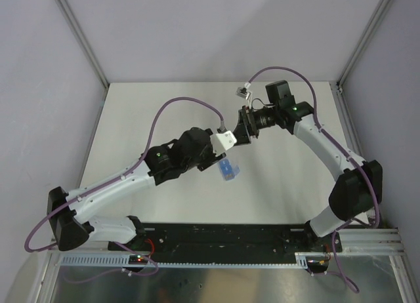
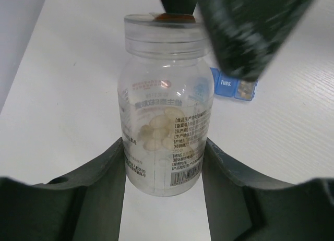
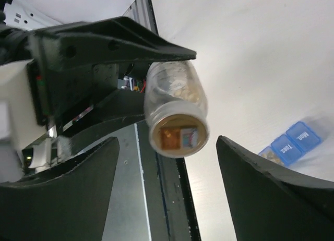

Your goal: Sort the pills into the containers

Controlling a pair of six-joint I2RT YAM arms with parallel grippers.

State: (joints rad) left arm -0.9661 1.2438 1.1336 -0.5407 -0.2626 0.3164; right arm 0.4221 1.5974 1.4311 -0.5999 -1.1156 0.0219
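Note:
My left gripper (image 2: 163,143) is shut on a clear, capped pill bottle (image 2: 163,103), one finger on each side of its lower body. Pale pills (image 2: 156,131) lie inside it, showing as a tan mass (image 3: 182,87) in the right wrist view. My right gripper (image 3: 167,141) stands open around the bottle's cap (image 3: 178,136), with a gap on both sides. From above, the two grippers meet mid-table, left gripper (image 1: 222,144) and right gripper (image 1: 246,127). The containers, a blue strip (image 1: 228,170) of joined compartments, lie on the table just below them (image 2: 233,85) (image 3: 292,143).
The white table (image 1: 164,113) is boxed in by grey walls with metal posts. A metal rail (image 1: 223,257) runs along the near edge behind the arm bases. A small white connector (image 1: 244,90) hangs on the right arm's cable near the back.

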